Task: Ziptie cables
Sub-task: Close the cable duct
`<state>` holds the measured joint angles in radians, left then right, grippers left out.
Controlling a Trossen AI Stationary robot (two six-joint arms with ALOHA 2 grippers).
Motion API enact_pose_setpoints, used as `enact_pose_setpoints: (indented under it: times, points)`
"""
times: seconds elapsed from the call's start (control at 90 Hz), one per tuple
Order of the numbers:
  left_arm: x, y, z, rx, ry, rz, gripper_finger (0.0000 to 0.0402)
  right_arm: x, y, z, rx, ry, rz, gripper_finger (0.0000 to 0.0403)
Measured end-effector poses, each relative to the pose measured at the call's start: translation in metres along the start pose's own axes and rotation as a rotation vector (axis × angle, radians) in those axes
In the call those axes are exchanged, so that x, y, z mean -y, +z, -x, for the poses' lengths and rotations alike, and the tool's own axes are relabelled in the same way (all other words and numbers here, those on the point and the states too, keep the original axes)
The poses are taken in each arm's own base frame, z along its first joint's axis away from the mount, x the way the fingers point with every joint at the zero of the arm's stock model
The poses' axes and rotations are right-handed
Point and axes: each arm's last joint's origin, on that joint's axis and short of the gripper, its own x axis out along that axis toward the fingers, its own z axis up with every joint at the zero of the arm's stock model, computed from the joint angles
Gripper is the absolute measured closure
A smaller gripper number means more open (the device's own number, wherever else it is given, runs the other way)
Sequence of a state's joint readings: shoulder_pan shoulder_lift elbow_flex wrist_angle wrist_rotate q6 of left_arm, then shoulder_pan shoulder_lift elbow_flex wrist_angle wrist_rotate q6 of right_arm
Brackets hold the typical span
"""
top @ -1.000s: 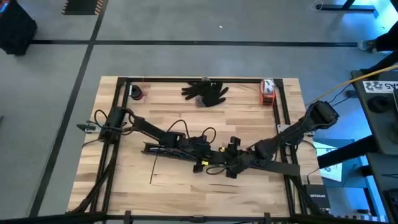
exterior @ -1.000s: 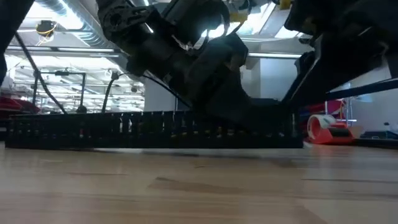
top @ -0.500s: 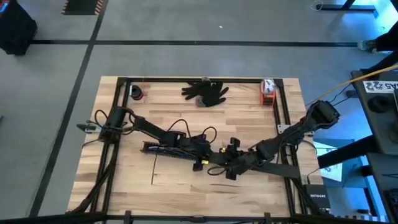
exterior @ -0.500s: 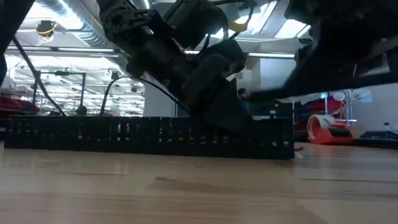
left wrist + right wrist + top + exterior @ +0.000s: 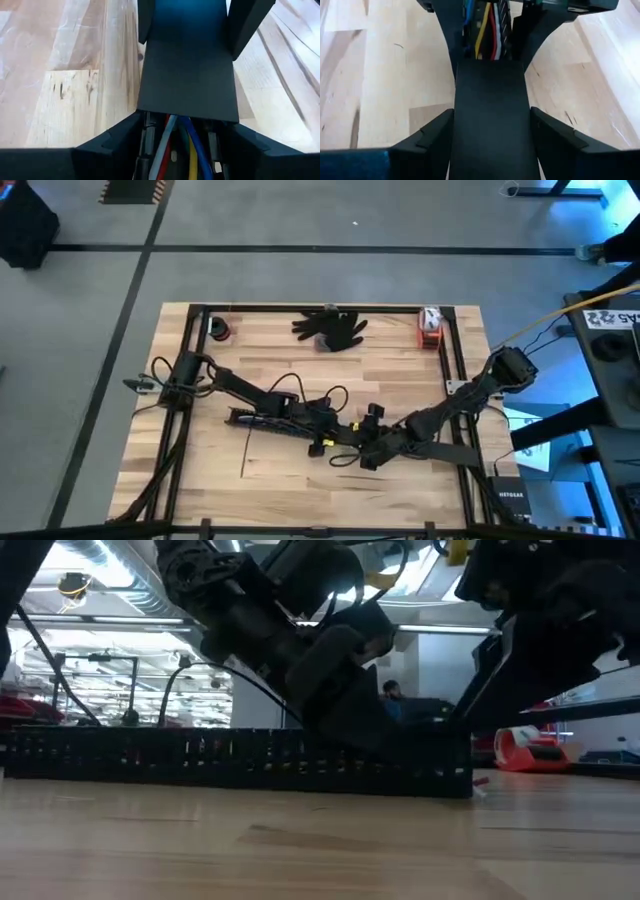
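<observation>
While both arms are meeting just toward 6 o'clock of the table's point(image 5: 200, 480) centre in the high view, the job is looking barely begun. A long black bar point(image 5: 248, 418) is lying across the wood from about 9 o'clock toward 4 o'clock, and both claws are working on it, facing each other.

The left gripper point(image 5: 322, 430) is sitting at the centre, and its fingers point(image 5: 107, 147) are straddling the bar and appear to be clamping its sides. The right gripper point(image 5: 368, 448) is sitting just beside it toward 4 o'clock, and it too seems to be pinching the bar between its fingers point(image 5: 422, 140).

The cables point(image 5: 177, 142) are showing only as a short coloured bunch of red, pale, yellow and blue strands. They are running between the left claw's fingers and disappearing under the bar's flat top. Whether they are lying inside the bar or merely beneath it is not something I can tell.

No tie is showing around that bunch in any view, so the bundling itself seems not yet done. A thin strip point(image 5: 246, 452), possibly a tie, is sticking out from the bar toward 8 o'clock, well apart from both claws. A black glove point(image 5: 330, 328) is resting at the 12 o'clock edge.

By my judgement, fetching a tie, looping it round the cables and cinching it are all remaining.
</observation>
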<state>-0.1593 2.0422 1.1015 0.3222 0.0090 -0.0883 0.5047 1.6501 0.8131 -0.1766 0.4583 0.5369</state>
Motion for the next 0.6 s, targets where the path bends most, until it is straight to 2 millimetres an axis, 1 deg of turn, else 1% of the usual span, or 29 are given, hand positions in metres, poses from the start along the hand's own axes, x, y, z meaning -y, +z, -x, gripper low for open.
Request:
enact_pose_setpoints:
  times: [0.267,0.389,0.6]
  points:
    - [0.003,-0.001,0.0,-0.006,-0.003,-0.022,0.0187,0.0,-0.007,-0.015,-0.055,-0.003,0.006,0.0178]
    - [0.003,-0.001,0.0,-0.007,-0.007,-0.029,0.0186,-0.001,-0.009,-0.018,-0.063,0.001,0.007,0.0178]
    - [0.005,-0.001,0.0,-0.009,-0.022,-0.037,0.0159,0.0,-0.004,-0.021,-0.037,0.034,-0.018,0.0177]
